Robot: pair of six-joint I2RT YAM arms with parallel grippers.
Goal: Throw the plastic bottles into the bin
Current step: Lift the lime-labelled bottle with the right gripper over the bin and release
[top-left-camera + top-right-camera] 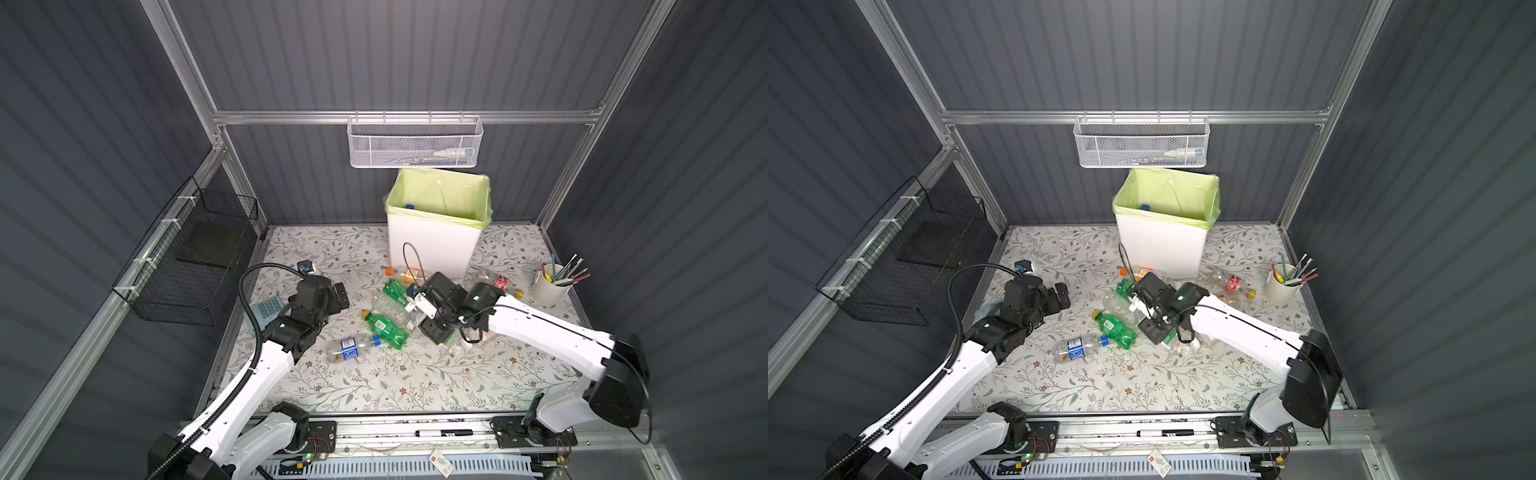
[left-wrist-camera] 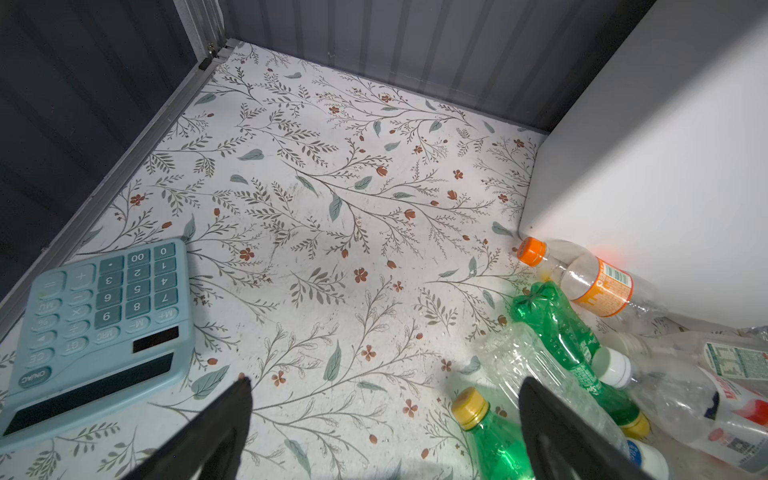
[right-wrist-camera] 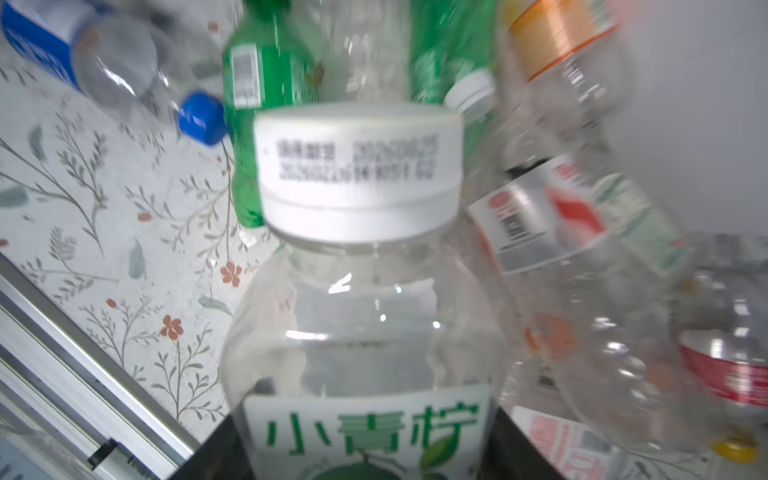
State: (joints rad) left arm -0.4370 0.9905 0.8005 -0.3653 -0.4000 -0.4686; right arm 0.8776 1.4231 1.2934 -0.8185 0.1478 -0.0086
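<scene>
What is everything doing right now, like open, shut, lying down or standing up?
left end effector: open, empty.
right end effector: shut on the white-capped bottle.
white-capped bottle: capped, gripped.
bin: upright, open, lined.
yellow-capped green bottle: lying down, capped.
blue-label bottle: lying down, capped.
orange-capped bottle: lying beside the bin.
pen cup: standing upright.

Ahead of the left gripper (image 2: 384, 419), table (image 2: 332, 187) is left open up to the back wall (image 2: 415, 41). To its left, passage is blocked by a calculator (image 2: 99, 324); to its right, by plastic bottles (image 2: 552, 328) and, behind them, the bin (image 2: 665, 166). The right gripper (image 3: 361, 453) is hemmed in by bottles ahead and on its bin side, its jaws filled by a white-capped bottle (image 3: 361, 316); table is free only on its base side.
</scene>
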